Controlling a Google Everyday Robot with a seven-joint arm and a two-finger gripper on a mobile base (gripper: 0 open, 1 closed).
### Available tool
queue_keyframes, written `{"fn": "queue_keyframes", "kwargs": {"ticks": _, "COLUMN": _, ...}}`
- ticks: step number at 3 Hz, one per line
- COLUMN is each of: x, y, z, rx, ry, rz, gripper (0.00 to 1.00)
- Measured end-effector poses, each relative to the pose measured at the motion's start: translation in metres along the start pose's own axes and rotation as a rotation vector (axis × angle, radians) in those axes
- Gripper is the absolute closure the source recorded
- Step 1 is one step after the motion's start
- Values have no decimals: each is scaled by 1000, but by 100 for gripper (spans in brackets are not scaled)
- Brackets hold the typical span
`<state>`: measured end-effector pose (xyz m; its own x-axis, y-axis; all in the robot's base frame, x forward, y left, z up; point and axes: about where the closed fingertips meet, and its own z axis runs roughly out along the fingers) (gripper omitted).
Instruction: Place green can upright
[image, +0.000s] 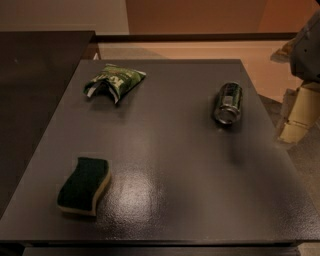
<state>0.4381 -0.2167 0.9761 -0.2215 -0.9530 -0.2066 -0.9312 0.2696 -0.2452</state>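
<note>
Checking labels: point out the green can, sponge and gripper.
green can (230, 97), camera view, dark side wall.
sponge (82, 184), camera view, green top face.
gripper (297, 117), camera view, beige part, far right beyond the can.

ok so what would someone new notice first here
Most likely the green can, lying on its side toward the right of the dark table, its silver end facing the camera. Next, the green-and-white snack bag at the far left and the sponge at the near left. The pincer hangs off the table's right edge, apart from the can.
</note>
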Motion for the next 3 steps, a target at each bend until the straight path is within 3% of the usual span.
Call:
{"fn": "queue_keyframes", "kwargs": {"ticks": 1, "x": 0, "y": 0, "z": 0, "rx": 0, "ry": 0, "rz": 0, "gripper": 0}}
{"fn": "queue_keyframes", "kwargs": {"ticks": 3, "x": -18, "y": -9, "z": 6, "rx": 15, "ry": -21, "rz": -142, "gripper": 0}}
